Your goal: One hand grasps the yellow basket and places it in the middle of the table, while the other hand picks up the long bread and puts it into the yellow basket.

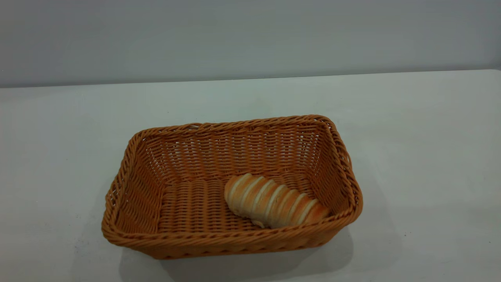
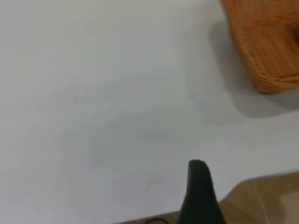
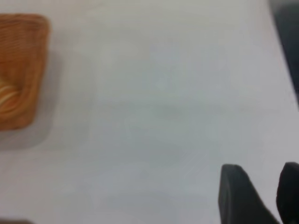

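Bread (image 1: 274,200) lies at four o'clock inside the yellow basket (image 1: 235,239) mid-table, so the right gripper (image 3: 259,186), fingers parted and empty, should simply stay clear; left gripper's (image 2: 200,186) spread unclear.

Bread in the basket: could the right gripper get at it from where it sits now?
Probably yes. The bread lies uncovered in the open-topped basket, toward its right end. The right gripper, fingers apart, hangs over bare table well clear of the basket, with nothing between them; it would have to come in over the rim.
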### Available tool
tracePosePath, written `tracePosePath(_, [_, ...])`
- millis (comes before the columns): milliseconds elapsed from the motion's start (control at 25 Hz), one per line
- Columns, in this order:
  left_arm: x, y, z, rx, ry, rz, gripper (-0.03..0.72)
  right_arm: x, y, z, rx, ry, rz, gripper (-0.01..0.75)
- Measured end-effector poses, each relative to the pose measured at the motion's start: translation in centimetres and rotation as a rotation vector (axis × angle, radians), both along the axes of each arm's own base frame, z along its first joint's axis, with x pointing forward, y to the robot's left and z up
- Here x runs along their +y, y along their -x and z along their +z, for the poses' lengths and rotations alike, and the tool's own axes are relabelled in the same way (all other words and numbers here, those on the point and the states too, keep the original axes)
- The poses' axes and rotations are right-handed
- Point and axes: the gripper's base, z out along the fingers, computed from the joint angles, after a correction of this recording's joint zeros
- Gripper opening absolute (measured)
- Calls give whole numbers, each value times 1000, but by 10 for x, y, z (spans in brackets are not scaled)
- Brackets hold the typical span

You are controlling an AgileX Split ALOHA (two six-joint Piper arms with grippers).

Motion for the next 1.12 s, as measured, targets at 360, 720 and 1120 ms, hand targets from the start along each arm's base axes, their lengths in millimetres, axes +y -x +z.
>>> tracePosePath(360, [-1, 0, 0, 0, 0, 48, 594, 1, 0, 0, 0, -1, -60, 245])
tracePosePath(720, [-1, 0, 0, 0, 0, 48, 594, 1, 0, 0, 0, -1, -47, 245])
tracePosePath(1120, [-1, 0, 0, 0, 0, 48, 594, 0, 0, 0, 0, -2, 3, 245])
